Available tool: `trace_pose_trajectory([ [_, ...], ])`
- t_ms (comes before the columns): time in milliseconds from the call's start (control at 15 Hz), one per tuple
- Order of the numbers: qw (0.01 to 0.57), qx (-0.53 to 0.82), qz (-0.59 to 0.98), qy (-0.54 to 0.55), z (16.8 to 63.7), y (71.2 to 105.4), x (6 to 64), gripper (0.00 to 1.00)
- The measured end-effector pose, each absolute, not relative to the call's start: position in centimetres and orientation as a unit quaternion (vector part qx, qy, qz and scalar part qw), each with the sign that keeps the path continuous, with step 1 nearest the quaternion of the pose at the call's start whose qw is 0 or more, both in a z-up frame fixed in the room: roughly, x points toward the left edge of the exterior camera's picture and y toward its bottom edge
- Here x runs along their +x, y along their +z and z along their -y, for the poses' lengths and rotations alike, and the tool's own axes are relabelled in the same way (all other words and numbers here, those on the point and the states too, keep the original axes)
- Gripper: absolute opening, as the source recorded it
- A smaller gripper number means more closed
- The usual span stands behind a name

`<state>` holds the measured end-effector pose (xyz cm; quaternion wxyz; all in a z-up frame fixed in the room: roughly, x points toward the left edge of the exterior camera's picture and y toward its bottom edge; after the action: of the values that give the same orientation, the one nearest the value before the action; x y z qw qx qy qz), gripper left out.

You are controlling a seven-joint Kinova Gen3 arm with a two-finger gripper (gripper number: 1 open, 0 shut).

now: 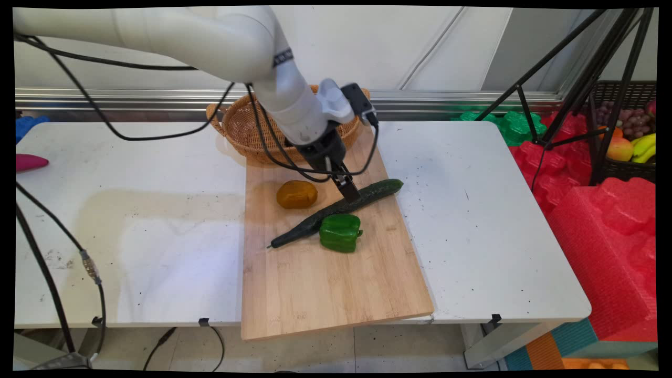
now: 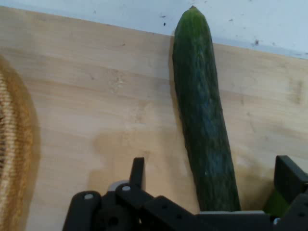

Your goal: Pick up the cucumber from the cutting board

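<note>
A long dark green cucumber (image 1: pixel 336 210) lies slantwise on the wooden cutting board (image 1: pixel 325 283). My gripper (image 1: pixel 349 191) is low over the cucumber's upper half. In the hand view the cucumber (image 2: pixel 204 120) runs up between the two fingers; my gripper (image 2: pixel 211 175) is open, with a gap on each side of the cucumber. A green bell pepper (image 1: pixel 340 232) sits against the cucumber's near side, and a sliver of it (image 2: pixel 275 204) shows by the right finger. A brownish-orange potato (image 1: pixel 296 193) lies on the board to the left.
A wicker basket (image 1: pixel 241 126) stands at the board's far end, behind the arm; its rim (image 2: pixel 12 159) shows in the hand view. A pink object (image 1: pixel 29 161) lies at the table's left edge. Tripod legs (image 1: pixel 572 105), red foam (image 1: pixel 604 226) and a fruit crate (image 1: pixel 630 136) stand to the right.
</note>
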<state>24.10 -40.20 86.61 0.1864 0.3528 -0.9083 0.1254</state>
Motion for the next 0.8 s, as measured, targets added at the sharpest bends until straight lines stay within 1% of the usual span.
trace_pose_trajectory([
  [133,0.178,0.358,0.908,0.123,41.1,85.1,23.2,1.0],
  [400,0.169,0.364,0.908,0.119,42.2,83.0,22.0,1.0],
  [800,0.162,0.375,0.905,0.116,43.2,81.0,20.6,1.0],
])
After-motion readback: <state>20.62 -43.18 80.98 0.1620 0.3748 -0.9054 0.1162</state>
